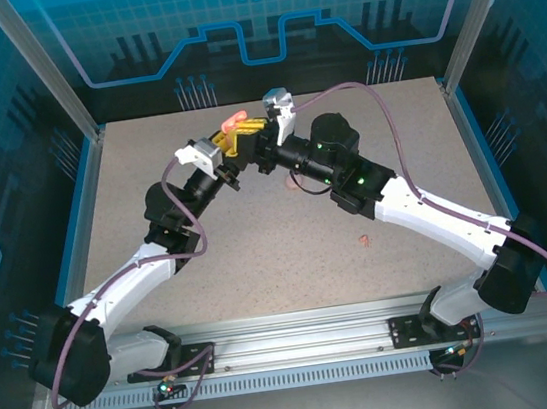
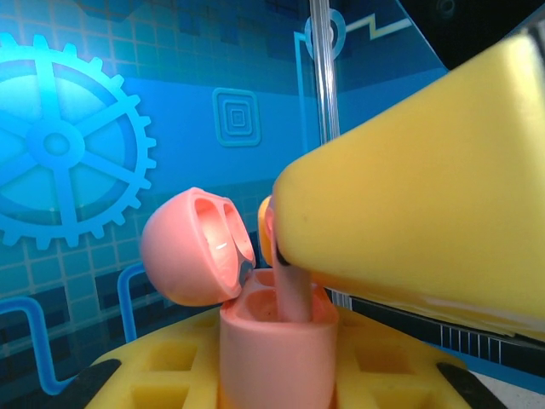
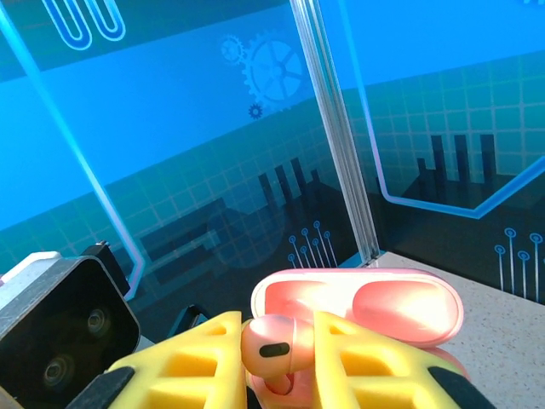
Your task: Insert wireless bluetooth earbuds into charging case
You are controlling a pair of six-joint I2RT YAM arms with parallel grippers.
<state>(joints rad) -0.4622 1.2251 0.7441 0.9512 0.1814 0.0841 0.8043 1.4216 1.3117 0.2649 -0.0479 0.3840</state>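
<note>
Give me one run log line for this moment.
left gripper: shut on case | right gripper: shut on earbud | earbud: stem down in case | lid: open | loose earbud: on table

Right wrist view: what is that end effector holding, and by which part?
A pink earbud, pinched by its rounded head between the two yellow fingers, stem pointing down toward the open pink case.

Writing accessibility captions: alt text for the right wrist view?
The yellow end effector pinches a pink earbud, with an open pink case, lid up, right behind it. Blue patterned panels form the backdrop.
</note>
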